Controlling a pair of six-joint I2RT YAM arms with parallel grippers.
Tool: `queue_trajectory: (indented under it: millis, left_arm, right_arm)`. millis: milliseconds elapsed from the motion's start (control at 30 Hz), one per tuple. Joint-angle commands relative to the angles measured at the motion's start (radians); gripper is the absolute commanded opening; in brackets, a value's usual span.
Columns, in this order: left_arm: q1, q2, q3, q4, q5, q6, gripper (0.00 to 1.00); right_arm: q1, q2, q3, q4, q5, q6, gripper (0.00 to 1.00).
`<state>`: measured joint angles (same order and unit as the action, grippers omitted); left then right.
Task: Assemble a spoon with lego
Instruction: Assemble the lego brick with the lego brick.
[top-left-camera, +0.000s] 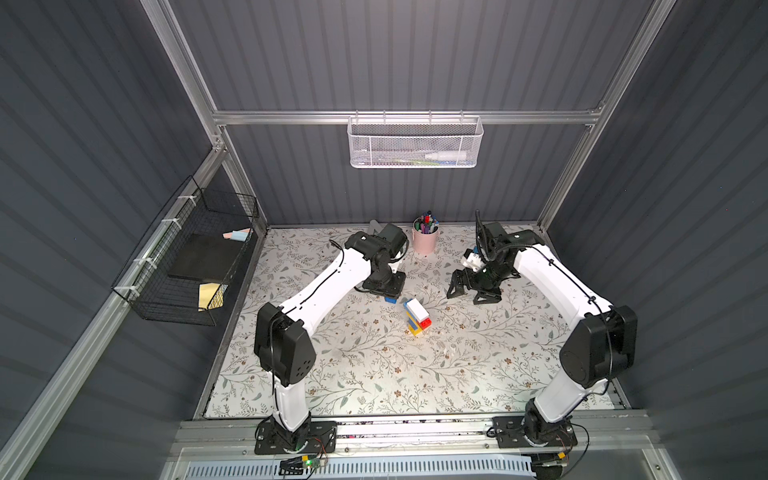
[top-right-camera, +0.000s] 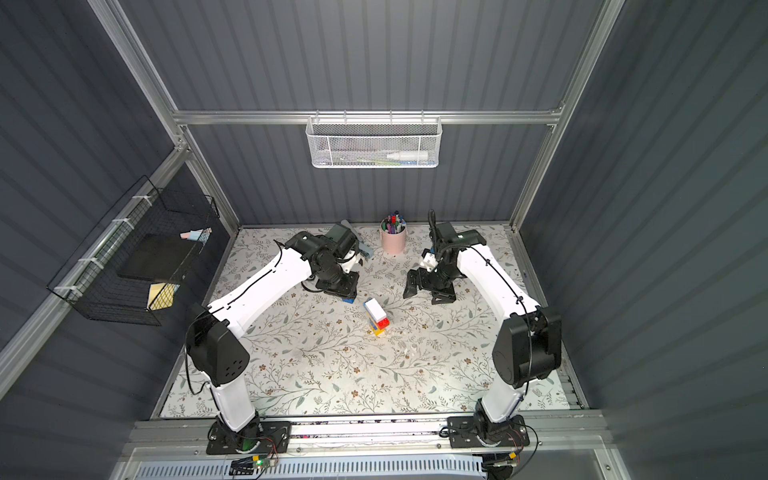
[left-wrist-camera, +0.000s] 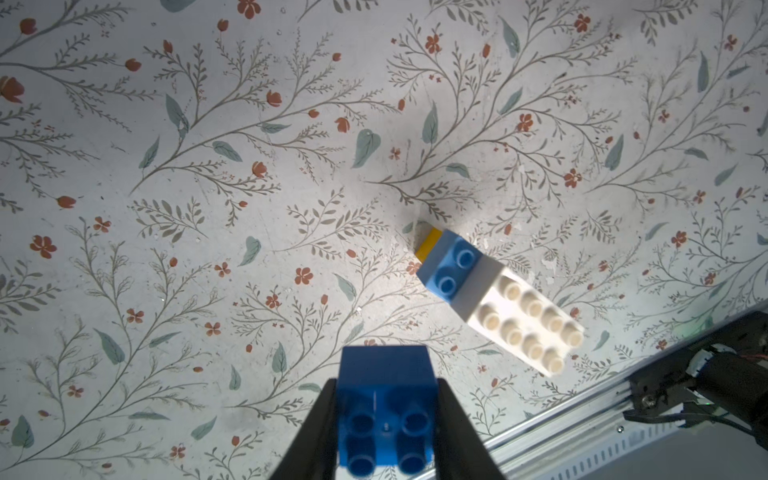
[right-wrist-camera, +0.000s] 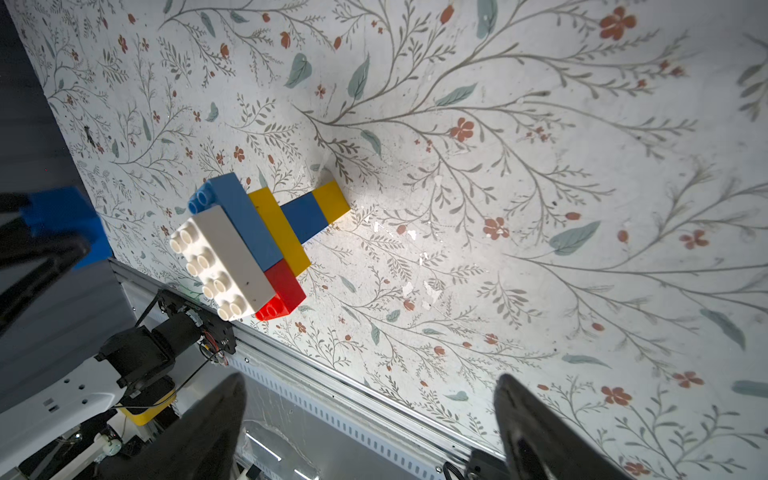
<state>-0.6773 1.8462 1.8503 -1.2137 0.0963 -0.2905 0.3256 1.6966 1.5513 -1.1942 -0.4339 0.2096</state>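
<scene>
The spoon lies mid-mat: a yellow and dark blue row widening to light blue, white and red bricks, seen in full in the right wrist view; the left wrist view shows only its white, light blue and yellow bricks. My left gripper is shut on a dark blue lego brick, studs toward the camera. It hovers just behind and left of the spoon. My right gripper stands open with nothing between its fingers, to the right of the spoon.
A pink cup of pens stands at the back of the floral mat. A black wire basket hangs on the left wall and a white mesh basket on the back wall. An aluminium rail runs along the front edge.
</scene>
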Motion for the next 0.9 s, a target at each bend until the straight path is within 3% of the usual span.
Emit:
queue_trajectory:
  millis: [0,167,333,867]
  left_arm:
    - [-0.058,-0.028,0.097,-0.131,-0.053,-0.057,0.27]
    - [-0.147,0.054,0.254,-0.182,-0.058,-0.089,0.27]
    - [-0.215,0.128,0.306,-0.171,-0.075,-0.094,0.27]
    - [-0.222,0.219,0.3,-0.169,-0.175,-0.027,0.29]
  right_arm:
    - [-0.017,-0.022,-0.021,-0.017,-0.012,0.004,0.93]
    - [-0.017,-0.011,-0.021,-0.018,-0.025,-0.004,0.93]
    - [-0.019,-0.011,-0.022,-0.018,-0.031,-0.013,0.94]
    - [-0.027,0.009,-0.023,-0.028,-0.036,-0.023,0.95]
